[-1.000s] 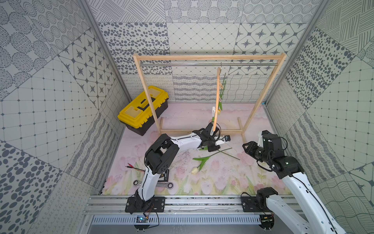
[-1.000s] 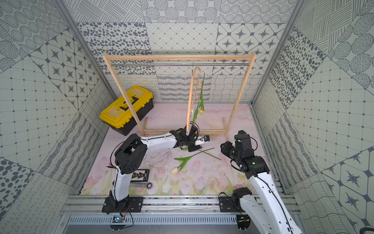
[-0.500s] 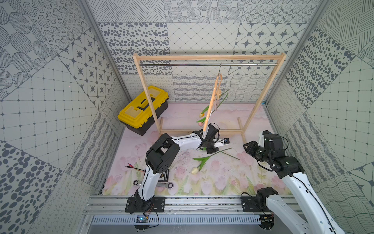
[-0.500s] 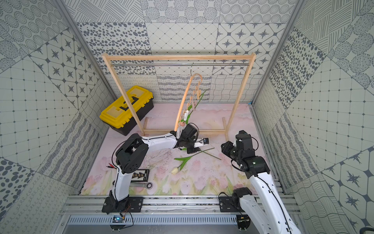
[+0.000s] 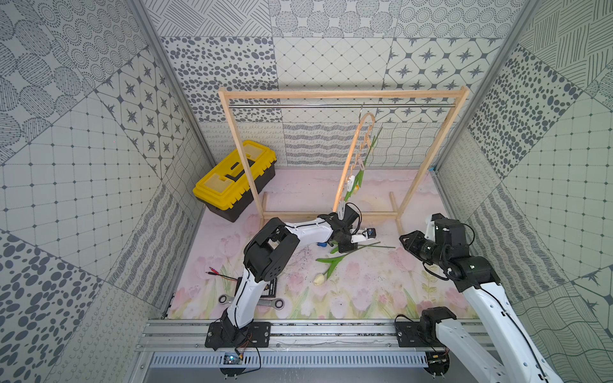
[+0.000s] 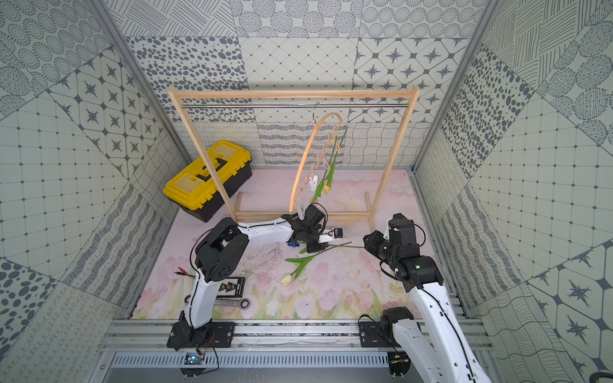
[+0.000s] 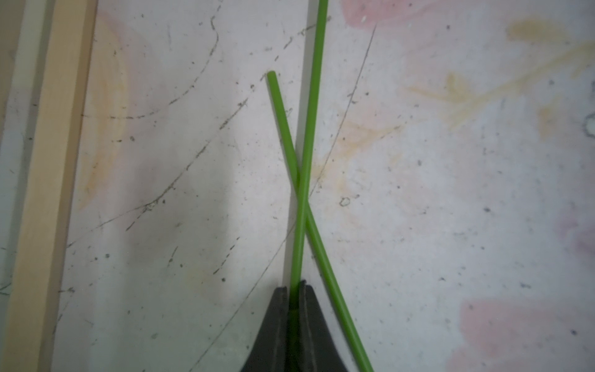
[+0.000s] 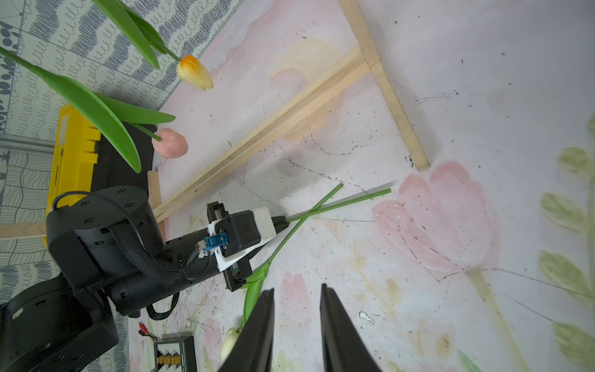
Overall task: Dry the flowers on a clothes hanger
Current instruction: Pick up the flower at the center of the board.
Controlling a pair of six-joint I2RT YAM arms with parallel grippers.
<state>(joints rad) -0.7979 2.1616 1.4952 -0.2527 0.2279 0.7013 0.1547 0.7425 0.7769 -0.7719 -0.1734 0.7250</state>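
In the left wrist view my left gripper point(image 7: 293, 286) is shut on one green stem point(image 7: 309, 128) low over the mat; a second stem point(image 7: 283, 128) crosses under it. That crossing stem belongs to the cream-white tulip point(image 5: 318, 279) lying on the mat. A blue head point(image 5: 321, 245) shows beside the left arm. The clothes hanger point(image 5: 351, 156) hangs at an angle from the steel rod, with a yellow tulip point(image 5: 355, 189) clipped head-down. The right wrist view also shows a pink tulip point(image 8: 170, 147) hanging. My right gripper point(image 8: 297, 288) hovers open and empty to the right of the stems.
The big wooden frame point(image 5: 341, 94) stands at the back, its base bar point(image 7: 42, 193) close to the left gripper. A yellow toolbox point(image 5: 235, 179) sits at back left. Wrenches point(image 5: 275, 302), a black card point(image 5: 272, 287) and red-black probes point(image 5: 215, 274) lie near the left arm's base.
The left jaws have closed onto the green stem. The hanger swung to the left and back. The right jaws narrowed slightly; the right arm has barely moved.
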